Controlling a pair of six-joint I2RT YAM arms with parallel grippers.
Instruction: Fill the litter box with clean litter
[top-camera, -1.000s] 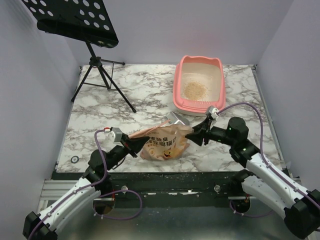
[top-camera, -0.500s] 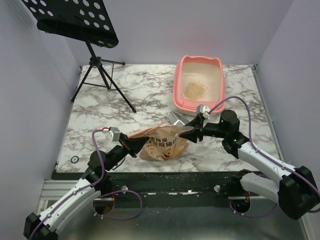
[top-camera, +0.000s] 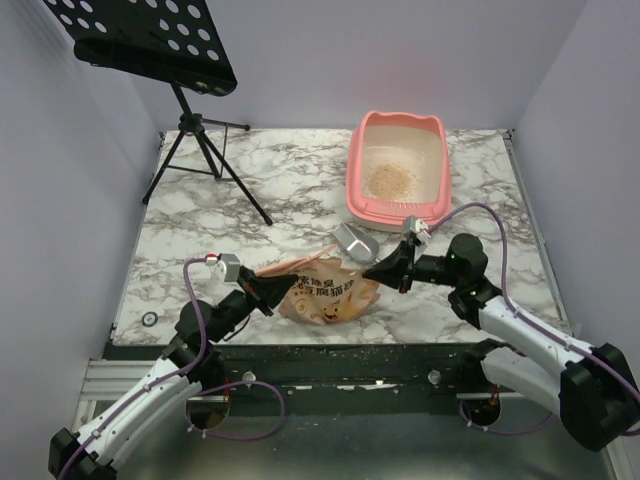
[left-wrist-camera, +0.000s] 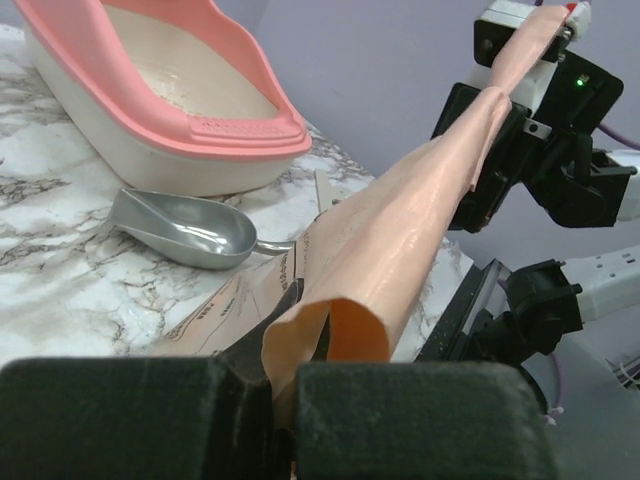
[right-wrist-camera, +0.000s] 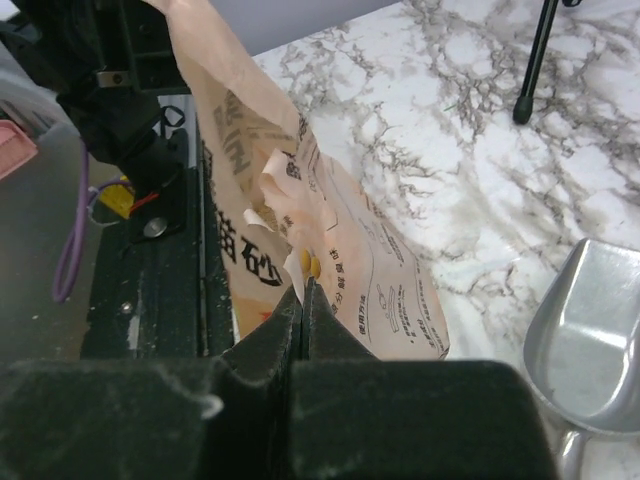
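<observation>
The pink litter box (top-camera: 437, 203) stands at the back right with a small pile of clean litter (top-camera: 388, 180) on its pale floor; its near end also shows in the left wrist view, litter box (left-wrist-camera: 250, 125). An orange-tan printed bag (top-camera: 325, 290) lies near the front edge between both arms. My left gripper (top-camera: 282, 289) is shut on the bag's left edge (left-wrist-camera: 340, 330). My right gripper (top-camera: 371, 271) is shut on the bag's right edge, its jaws pressed together on the torn paper (right-wrist-camera: 300, 265). The bag's top edge stretches taut between the two grippers.
A grey metal scoop (top-camera: 355, 243) lies just behind the bag, in front of the litter box. A black music stand on a tripod (top-camera: 205, 145) occupies the back left. Scattered granules (top-camera: 330, 345) dot the table's front edge. A small round fitting (top-camera: 149, 319) sits front left.
My right gripper has closed on the bag's right edge, having stood open before. It has shifted slightly left, and the bag now lies lower and flatter. The left gripper kept its hold.
</observation>
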